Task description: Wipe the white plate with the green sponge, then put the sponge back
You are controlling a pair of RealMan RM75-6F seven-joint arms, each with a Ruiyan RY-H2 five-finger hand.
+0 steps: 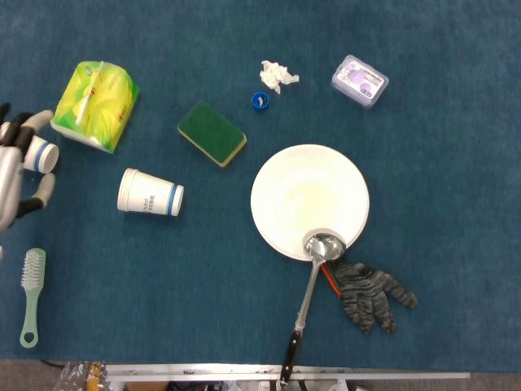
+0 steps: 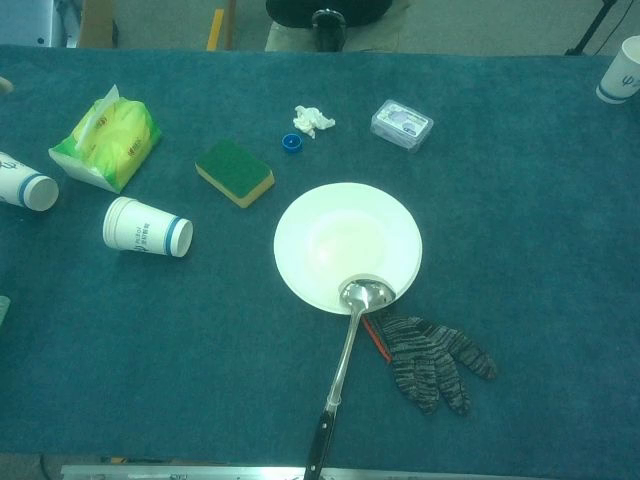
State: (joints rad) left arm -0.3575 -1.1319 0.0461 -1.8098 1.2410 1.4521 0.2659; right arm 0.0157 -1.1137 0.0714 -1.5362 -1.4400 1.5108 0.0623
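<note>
The green sponge (image 1: 212, 133) with its yellow underside lies flat on the blue cloth, up and left of the white plate (image 1: 301, 191). The chest view shows the same sponge (image 2: 234, 171) and plate (image 2: 340, 235) apart from each other. My left hand (image 1: 15, 167) is at the far left edge of the head view, mostly cut off. Its fingers are spread and it holds nothing. It is far from the sponge. The right hand is in neither view.
A metal ladle (image 1: 313, 281) rests its bowl on the plate's near rim, beside a grey glove (image 1: 370, 293). A paper cup (image 1: 151, 192) lies left of the sponge, with a tissue pack (image 1: 95, 106), another cup (image 1: 39, 153) and a brush (image 1: 31, 293) further left. A bottle cap (image 1: 260, 101), crumpled tissue (image 1: 278, 76) and plastic box (image 1: 360, 81) lie at the back.
</note>
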